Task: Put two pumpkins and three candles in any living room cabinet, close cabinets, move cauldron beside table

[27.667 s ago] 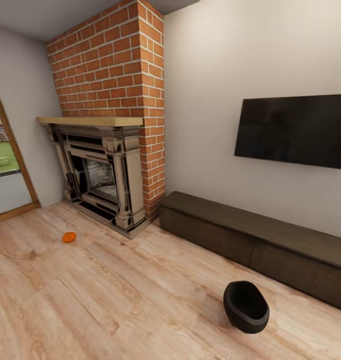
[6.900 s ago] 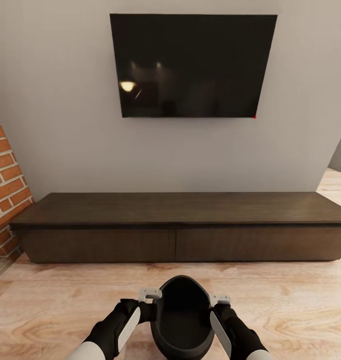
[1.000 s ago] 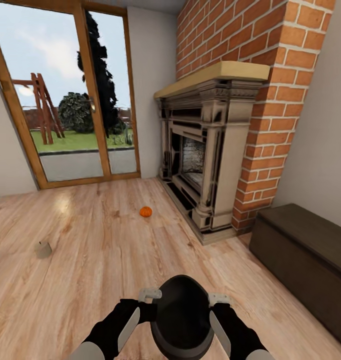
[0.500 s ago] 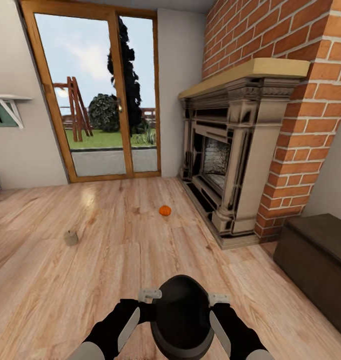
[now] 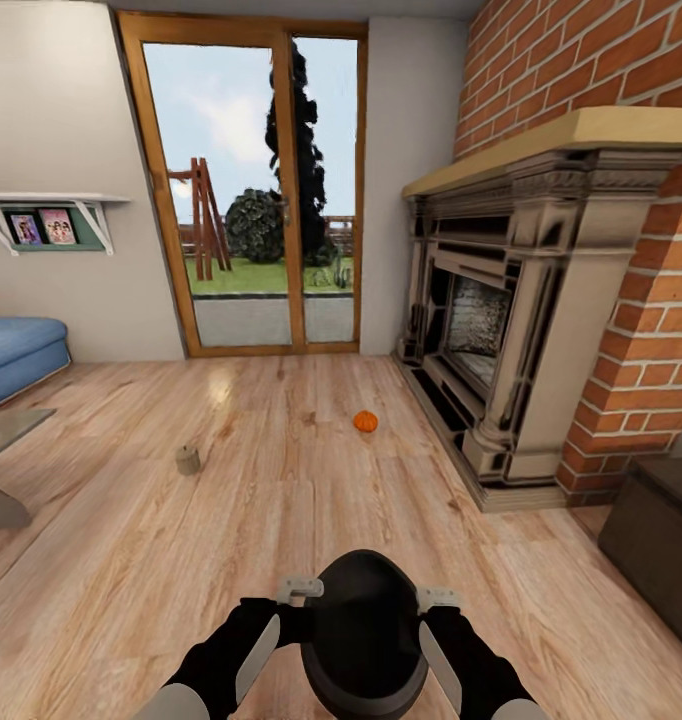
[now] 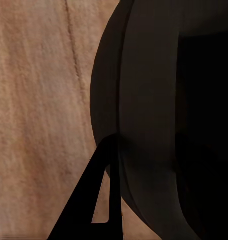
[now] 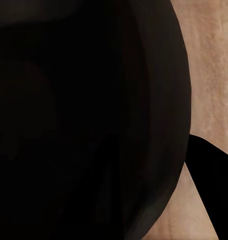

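A round black cauldron is carried low at the front of the robot, pressed between the left end effector on one side and the right end effector on the other; each is set against the cauldron's rim, though whether the fingers are clenched on it cannot be told. In the left wrist view a dark finger is seen against the cauldron's curved wall (wooden floor lies beyond). Beyond the cauldron, a small orange ribbed pumpkin is seen on the floor just beside the dark fireplace hearth. A short tan cylindrical candle stands upright, well apart from the pumpkin, on the side away from the fireplace. The end of a dark-brown wood cabinet is seen beside the brick chimney.
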Controlling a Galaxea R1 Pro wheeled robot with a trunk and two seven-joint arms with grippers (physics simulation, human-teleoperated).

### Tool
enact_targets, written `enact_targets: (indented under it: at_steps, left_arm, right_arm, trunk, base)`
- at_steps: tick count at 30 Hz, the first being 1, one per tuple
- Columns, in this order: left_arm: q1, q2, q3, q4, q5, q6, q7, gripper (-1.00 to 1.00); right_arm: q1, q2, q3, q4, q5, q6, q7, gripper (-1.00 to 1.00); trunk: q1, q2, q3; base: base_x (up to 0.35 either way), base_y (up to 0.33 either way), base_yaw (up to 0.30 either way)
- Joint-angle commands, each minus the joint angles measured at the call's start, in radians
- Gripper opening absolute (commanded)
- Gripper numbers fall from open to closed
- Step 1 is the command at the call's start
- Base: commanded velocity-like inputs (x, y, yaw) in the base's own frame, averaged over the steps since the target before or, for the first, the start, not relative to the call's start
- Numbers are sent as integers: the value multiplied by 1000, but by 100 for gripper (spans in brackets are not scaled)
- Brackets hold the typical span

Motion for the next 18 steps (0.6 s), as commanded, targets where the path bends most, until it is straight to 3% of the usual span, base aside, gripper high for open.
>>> enact_targets:
  at_steps: [1, 18]
  left_arm:
    - [-1, 1, 0, 0, -18, 6, 7, -100]
    - [-1, 1, 0, 0, -18, 6, 6, -100]
  right_arm:
    - [-1, -1, 9, -6, -13, 0, -7, -100]
    - [-1, -1, 9, -5, -13, 1, -3, -100]
  trunk:
    - [0, -1, -1]
    - [0, -1, -1]
  base:
    - [0, 0, 77]
    - [0, 0, 8]
